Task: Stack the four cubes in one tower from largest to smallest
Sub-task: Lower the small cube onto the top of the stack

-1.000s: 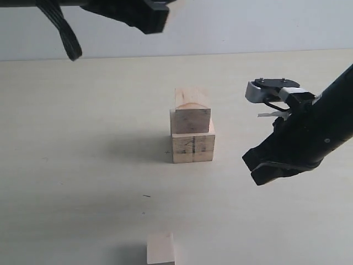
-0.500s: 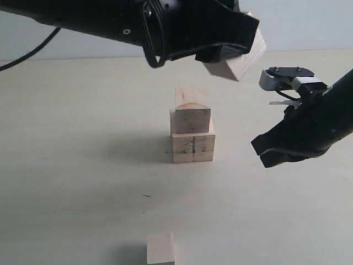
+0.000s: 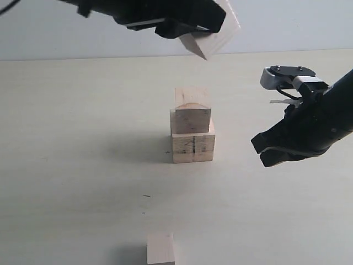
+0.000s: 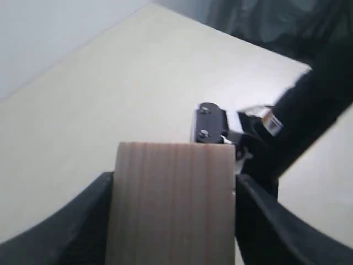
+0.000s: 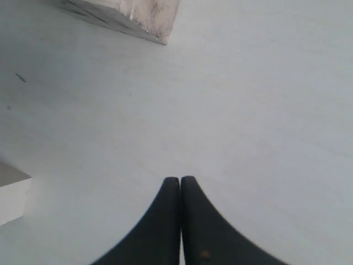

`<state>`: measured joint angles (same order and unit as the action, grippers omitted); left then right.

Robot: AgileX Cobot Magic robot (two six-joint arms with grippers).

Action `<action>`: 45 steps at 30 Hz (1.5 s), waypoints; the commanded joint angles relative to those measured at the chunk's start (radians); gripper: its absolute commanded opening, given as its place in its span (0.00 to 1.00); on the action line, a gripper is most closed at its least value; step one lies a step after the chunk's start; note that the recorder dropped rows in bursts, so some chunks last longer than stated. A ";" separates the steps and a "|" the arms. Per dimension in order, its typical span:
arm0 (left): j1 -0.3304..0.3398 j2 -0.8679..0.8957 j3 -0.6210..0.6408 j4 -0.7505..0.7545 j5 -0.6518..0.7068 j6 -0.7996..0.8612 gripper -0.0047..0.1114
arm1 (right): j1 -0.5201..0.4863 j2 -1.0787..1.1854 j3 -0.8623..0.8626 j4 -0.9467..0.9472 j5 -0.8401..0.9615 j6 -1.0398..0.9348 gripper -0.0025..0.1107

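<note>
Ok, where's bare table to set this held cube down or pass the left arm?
The widest bare table lies left of the two-cube stack. The strip between the stack and the loose cube in front is also free. Right of the stack is crowded: the shut right gripper hangs there.

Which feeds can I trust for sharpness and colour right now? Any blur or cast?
Exterior view: sharp on the two-cube stack, with a soft shadow on the table to its left; the carried cube is cut by the top edge. Left wrist view: that cube fills the foreground and is slightly soft. Right wrist view: cold grey cast, right gripper tips crisp.
</note>
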<state>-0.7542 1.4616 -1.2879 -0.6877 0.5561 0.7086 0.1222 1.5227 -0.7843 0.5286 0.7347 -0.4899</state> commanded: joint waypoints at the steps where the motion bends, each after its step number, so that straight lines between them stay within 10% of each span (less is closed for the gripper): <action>1: 0.012 0.102 -0.077 -0.109 0.245 0.408 0.04 | -0.006 0.000 -0.002 0.016 0.000 -0.005 0.02; 15: 0.153 0.389 -0.420 0.058 0.474 0.380 0.04 | -0.006 0.000 -0.002 0.018 -0.001 -0.005 0.02; 45: 0.158 0.524 -0.437 0.110 0.381 0.521 0.04 | -0.006 0.000 0.000 0.023 -0.001 -0.005 0.02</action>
<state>-0.5983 1.9909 -1.7176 -0.5552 0.9444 1.2222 0.1222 1.5227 -0.7843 0.5474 0.7384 -0.4899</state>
